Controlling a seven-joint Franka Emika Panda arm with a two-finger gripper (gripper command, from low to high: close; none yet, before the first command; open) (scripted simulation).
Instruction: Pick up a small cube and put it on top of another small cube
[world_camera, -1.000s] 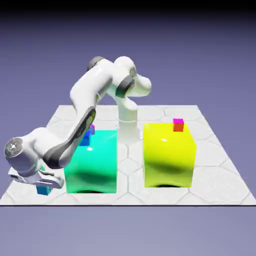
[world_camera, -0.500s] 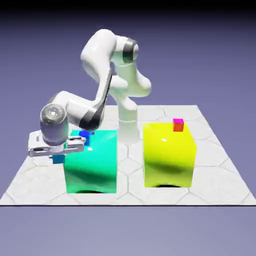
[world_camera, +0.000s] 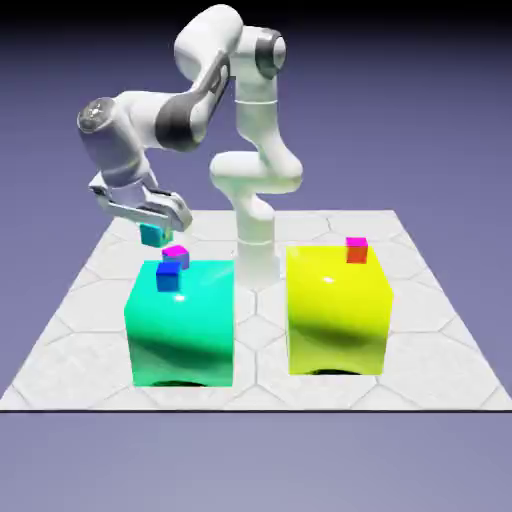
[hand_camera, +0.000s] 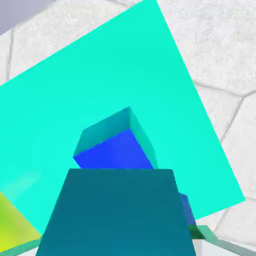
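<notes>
My gripper (world_camera: 153, 226) is shut on the small cyan cube (world_camera: 152, 235) and holds it in the air over the back left part of the big teal block (world_camera: 182, 325). A small dark-blue cube (world_camera: 168, 277) sits on that block's top, just below and to the exterior view's right of the held cube. In the hand view the held cyan cube (hand_camera: 115, 215) fills the bottom and hides my fingertips. Right beyond it the dark-blue cube (hand_camera: 117, 150) stands on the teal top (hand_camera: 75, 85).
A big yellow block (world_camera: 337, 310) stands at the exterior view's right of the teal one, with a small red cube (world_camera: 356, 252) on its top. The arm's white column (world_camera: 255, 240) rises behind the gap between the two blocks. Grey hexagon-tiled table (world_camera: 440, 330) lies around them.
The arm has risen from the table's front left corner, carrying the cyan cube up and back to a spot above the teal block. The gripper stayed shut.
</notes>
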